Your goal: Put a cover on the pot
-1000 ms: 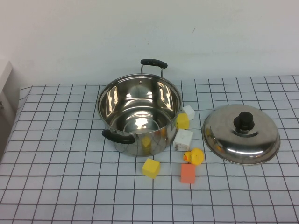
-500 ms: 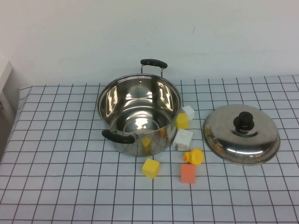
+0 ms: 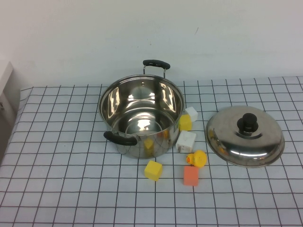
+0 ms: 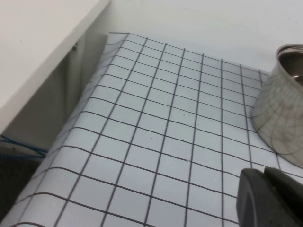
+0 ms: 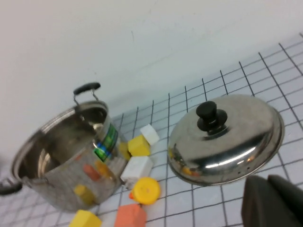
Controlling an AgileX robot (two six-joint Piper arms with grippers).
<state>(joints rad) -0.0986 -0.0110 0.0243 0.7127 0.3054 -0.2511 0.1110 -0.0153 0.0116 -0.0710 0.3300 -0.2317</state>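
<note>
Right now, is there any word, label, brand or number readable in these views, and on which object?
No text reads clearly.
Green-and-blue sticker on the shiny stainless-steel pot: print too blurred to read.
Domed steel lid, toy blocks: no markings seen.

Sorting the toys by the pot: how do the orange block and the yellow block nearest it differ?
The orange block lies squarer to the grid; the yellow block is turned. The orange block lies right of the yellow block, just below the yellow duck; the yellow block sits in front of the pot. Both are small cubes lying loose on the checked cloth. Neither gripper shows in the high view.
</note>
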